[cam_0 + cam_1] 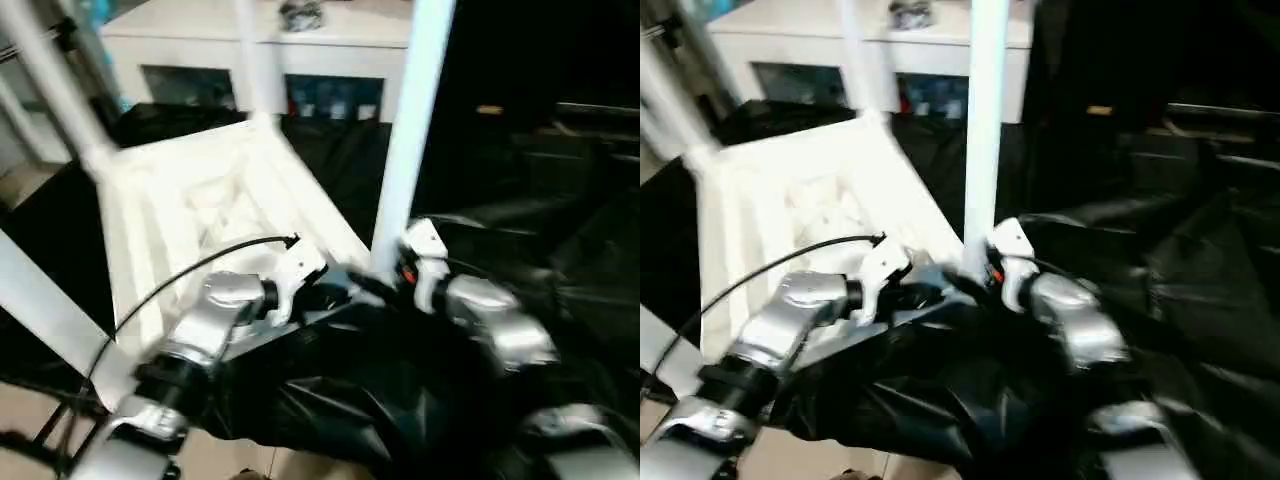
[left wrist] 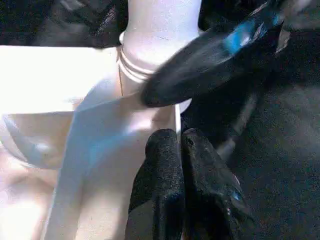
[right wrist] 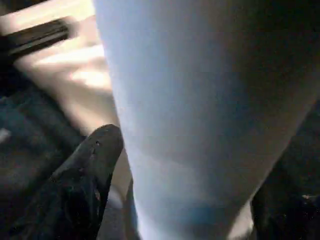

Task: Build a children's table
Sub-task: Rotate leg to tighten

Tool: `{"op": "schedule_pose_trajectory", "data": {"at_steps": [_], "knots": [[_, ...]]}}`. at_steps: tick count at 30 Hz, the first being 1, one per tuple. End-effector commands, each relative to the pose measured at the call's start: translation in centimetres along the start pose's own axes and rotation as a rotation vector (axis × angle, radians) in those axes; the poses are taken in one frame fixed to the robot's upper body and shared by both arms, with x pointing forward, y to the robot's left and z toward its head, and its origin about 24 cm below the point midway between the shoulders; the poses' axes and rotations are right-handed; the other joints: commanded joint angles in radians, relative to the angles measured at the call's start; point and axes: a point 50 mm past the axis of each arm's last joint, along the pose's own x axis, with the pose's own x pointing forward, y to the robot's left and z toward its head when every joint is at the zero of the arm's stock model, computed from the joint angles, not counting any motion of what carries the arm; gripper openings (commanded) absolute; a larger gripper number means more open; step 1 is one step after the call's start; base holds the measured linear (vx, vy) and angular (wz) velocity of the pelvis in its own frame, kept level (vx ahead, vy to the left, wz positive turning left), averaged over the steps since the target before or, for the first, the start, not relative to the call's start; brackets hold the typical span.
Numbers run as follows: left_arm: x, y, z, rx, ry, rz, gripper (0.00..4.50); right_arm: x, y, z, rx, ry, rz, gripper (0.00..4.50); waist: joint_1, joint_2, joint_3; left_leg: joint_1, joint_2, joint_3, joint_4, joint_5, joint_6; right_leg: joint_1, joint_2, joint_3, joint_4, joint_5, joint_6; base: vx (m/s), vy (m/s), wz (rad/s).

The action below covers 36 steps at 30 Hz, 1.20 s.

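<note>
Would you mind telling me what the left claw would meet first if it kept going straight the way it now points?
Probably the corner socket of the tabletop, where a leg stands. The shut left claw points at it, though the right claw's finger crosses just ahead; depth is unclear.

A furnished indoor room, set up as a workspace for a robot.

A white cabinet (image 1: pixel 262 55) with glass doors stands at the back, small items showing behind the glass. Black sheeting (image 1: pixel 380 390) is draped over the work area, pale floor (image 1: pixel 20 400) shows at its edge, and dark shelving (image 1: pixel 590 130) stands off to the right.
</note>
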Motion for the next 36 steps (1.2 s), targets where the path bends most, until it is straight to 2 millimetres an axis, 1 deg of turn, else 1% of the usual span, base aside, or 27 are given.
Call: {"op": "schedule_pose_trajectory", "data": {"at_steps": [1,2,3,4,5,7,8,9,11,12,13,14,15,16,20,24,25,26,27,28,29,30,31,32,33,34,36], "knots": [[0.8,-1.1,0.8,0.055,-0.016,-0.121,0.0,0.4,1.5,0.7,-0.038,-0.021,0.172,3.68,0.001,-0.016,-0.069,0.015,0.01,0.012,-0.06,-0.189,0.092,0.05,-0.023,0.017,-0.052,-0.06,-0.264,0.0,0.0,0.0],[-0.2,-1.2,0.4,0.066,0.001,-0.178,0.0,-0.8,1.8,0.6,-0.058,0.011,0.279,3.68,0.01,-0.014,-0.069,0.015,0.012,0.013,-0.059,-0.179,0.101,0.05,-0.025,0.016,-0.049,-0.056,-0.269,0.0,0.0,0.0],[-0.5,-1.2,0.4,0.067,0.003,-0.191,0.0,-1.0,1.8,0.6,-0.06,0.018,0.298,3.68,0.014,-0.015,-0.07,0.015,0.011,0.012,-0.058,-0.175,0.101,0.052,-0.024,0.015,-0.047,-0.059,-0.269,0.0,0.0,0.0],[-0.6,-1.3,0.3,0.068,0.003,-0.2,0.0,-1.2,1.8,0.5,-0.06,0.023,0.31,3.68,0.017,-0.014,-0.068,0.016,0.013,0.014,-0.058,-0.184,0.104,0.047,-0.025,0.017,-0.047,-0.07,-0.271,0.0,0.0,0.0],[-1.0,-1.3,0.3,0.061,0.003,-0.226,0.0,-1.5,1.8,0.6,-0.057,0.029,0.338,3.68,0.019,-0.014,-0.067,0.016,0.013,0.014,-0.06,-0.19,0.102,0.047,-0.025,0.017,-0.049,-0.08,-0.27,0.0,0.0,0.0],[-1.8,-1.5,0.1,0.051,0.015,-0.281,0.0,-1.7,1.9,0.7,-0.05,0.036,0.375,3.68,0.02,-0.011,-0.066,0.018,0.015,0.013,-0.062,-0.212,0.092,0.045,-0.027,0.017,-0.051,-0.112,-0.271,0.0,0.0,0.0],[-2.1,-1.6,-0.1,0.047,0.028,-0.306,0.0,-1.8,2.0,0.8,-0.047,0.036,0.396,3.5,0.018,-0.012,-0.063,0.018,0.014,0.012,-0.066,-0.239,0.075,0.045,-0.027,0.017,-0.053,-0.153,-0.265,0.0,0.0,0.0],[-2.3,-1.7,-0.1,0.048,0.032,-0.313,0.0,-1.9,2.0,0.8,-0.048,0.038,0.403,3.5,0.017,-0.012,-0.063,0.018,0.014,0.012,-0.067,-0.246,0.07,0.044,-0.027,0.018,-0.054,-0.165,-0.262,0.0,0.0,0.0],[-2.9,-1.7,-0.4,0.046,0.054,-0.35,0.0,-2.0,2.2,1.0,-0.052,0.042,0.434,3.29,0.018,-0.013,-0.063,0.021,0.014,0.013,-0.068,-0.255,0.059,0.042,-0.026,0.02,-0.056,-0.177,-0.258,0.0,0.0,0.0],[-3.1,-1.8,-0.5,0.042,0.065,-0.365,0.0,-2.0,2.3,1.1,-0.053,0.041,0.445,3.22,0.017,-0.011,-0.062,0.021,0.015,0.012,-0.07,-0.263,0.053,0.042,-0.027,0.02,-0.056,-0.187,-0.256,0.0,0.0,0.0],[-3.3,-1.8,-0.5,0.04,0.071,-0.374,0.0,-2.1,2.3,1.1,-0.052,0.04,0.452,3.13,0.017,-0.011,-0.062,0.021,0.015,0.012,-0.07,-0.263,0.053,0.042,-0.027,0.02,-0.056,-0.187,-0.256,0.0,0.0,0.0],[-3.4,-1.8,-0.6,0.039,0.074,-0.379,0.0,-2.1,2.4,1.1,-0.049,0.04,0.463,3.03,0.016,-0.017,-0.061,0.02,0.014,0.012,-0.069,-0.264,0.05,0.042,-0.027,0.021,-0.057,-0.193,-0.252,0.0,0.0,0.0],[-3.5,-1.8,-0.6,0.034,0.074,-0.383,0.0,-2.1,2.6,1.1,-0.045,0.041,0.473,2.95,0.017,-0.018,-0.061,0.019,0.013,0.012,-0.069,-0.26,0.049,0.043,-0.027,0.021,-0.057,-0.201,-0.248,0.0,0.0,0.0],[-3.5,-1.8,-0.6,0.034,0.074,-0.383,0.0,-2.1,2.6,1.1,-0.045,0.041,0.473,2.85,0.018,-0.016,-0.061,0.019,0.013,0.012,-0.07,-0.258,0.047,0.042,-0.028,0.021,-0.056,-0.206,-0.245,0.0,0.0,0.0],[-3.5,-1.6,-0.4,0.034,0.058,-0.362,0.0,-2.0,3.0,0.8,-0.038,0.047,0.491,2.51,0.018,-0.018,-0.062,0.019,0.013,0.011,-0.069,-0.243,0.043,0.042,-0.028,0.021,-0.055,-0.196,-0.245,0.0,0.0,0.0],[-3.2,-1.5,-0.2,0.032,0.035,-0.329,0.0,-1.7,3.3,0.7,-0.025,0.037,0.47,2.3,0.017,-0.017,-0.061,0.019,0.011,0.012,-0.069,-0.25,0.041,0.042,-0.028,0.021,-0.057,-0.203,-0.242,0.0,0.0,0.0],[-2.9,-1.3,-0.1,0.03,0.021,-0.292,0.0,-1.3,3.2,0.5,-0.011,0.025,0.425,2.26,0.017,-0.015,-0.06,0.019,0.012,0.011,-0.069,-0.257,0.038,0.042,-0.029,0.022,-0.057,-0.213,-0.24,0.0,0.0,0.0],[-2.9,-1.3,-0.1,0.03,0.021,-0.292,0.0,-1.3,3.2,0.5,-0.011,0.025,0.425,2.23,0.016,-0.017,-0.059,0.021,0.011,0.012,-0.07,-0.272,0.032,0.04,-0.028,0.023,-0.061,-0.234,-0.235,0.0,0.0,0.0],[-2.2,-0.8,0.0,0.03,0.012,-0.201,0.0,-0.2,2.8,0.0,0.01,0.015,0.285,2.21,0.015,-0.014,-0.059,0.021,0.011,0.01,-0.071,-0.275,0.028,0.039,-0.03,0.023,-0.061,-0.244,-0.232,0.0,0.0,0.0],[-2.2,-0.8,0.0,0.03,0.012,-0.201,0.0,-0.2,2.8,0.0,0.01,0.015,0.285,2.18,0.01,-0.016,-0.055,0.019,0.008,0.01,-0.073,-0.29,0.015,0.038,-0.029,0.023,-0.066,-0.281,-0.219,0.0,0.0,0.0],[-1.8,-0.6,0.0,0.027,0.013,-0.159,0.0,0.4,2.6,-0.3,0.02,0.008,0.207,2.11,0.008,-0.018,-0.057,0.021,0.007,0.007,-0.074,-0.304,0.006,0.041,-0.032,0.021,-0.069,-0.321,-0.203,0.0,0.0,0.0],[-1.3,-0.4,0.0,0.028,0.01,-0.116,0.0,1.0,2.4,-0.6,0.043,0.005,0.13,2.11,0.003,-0.016,-0.055,0.018,0.006,0.006,-0.076,-0.309,-0.001,0.04,-0.031,0.021,-0.07,-0.339,-0.191,0.0,0.0,0.0],[-1.3,-0.4,0.0,0.028,0.01,-0.113,0.0,1.1,2.4,-0.6,0.044,0.005,0.124,2.11,-0.002,-0.017,-0.054,0.017,0.006,0.005,-0.077,-0.317,-0.005,0.038,-0.031,0.021,-0.073,-0.353,-0.185,0.0,0.0,0.0],[-0.5,-0.1,0.2,0.026,0.0,-0.059,0.0,1.9,2.4,-1.2,0.081,0.011,0.044,2.05,-0.012,-0.018,-0.052,0.017,0.003,0.003,-0.078,-0.338,-0.012,0.038,-0.031,0.019,-0.076,-0.384,-0.174,0.0,0.0,0.0],[-0.3,-0.1,0.3,0.026,-0.001,-0.051,0.0,2.0,2.4,-1.3,0.087,0.014,0.031,2.05,-0.016,-0.018,-0.052,0.017,0.004,0.002,-0.08,-0.344,-0.016,0.038,-0.031,0.019,-0.078,-0.394,-0.17,0.0,0.0,0.0],[-0.1,-0.1,0.4,0.028,-0.005,-0.031,0.0,2.3,2.3,-1.5,0.103,0.023,-0.003,2.02,-0.021,-0.019,-0.052,0.017,0.002,0.0,-0.081,-0.359,-0.017,0.039,-0.03,0.017,-0.079,-0.413,-0.161,0.0,0.0,0.0],[0.6,0.0,0.6,0.032,-0.01,0.003,0.0,2.9,2.4,-1.8,0.132,0.029,-0.059,1.98,-0.028,-0.019,-0.05,0.02,0.001,-0.001,-0.08,-0.384,-0.016,0.035,-0.03,0.017,-0.085,-0.443,-0.151,0.0,0.0,0.0]]}}
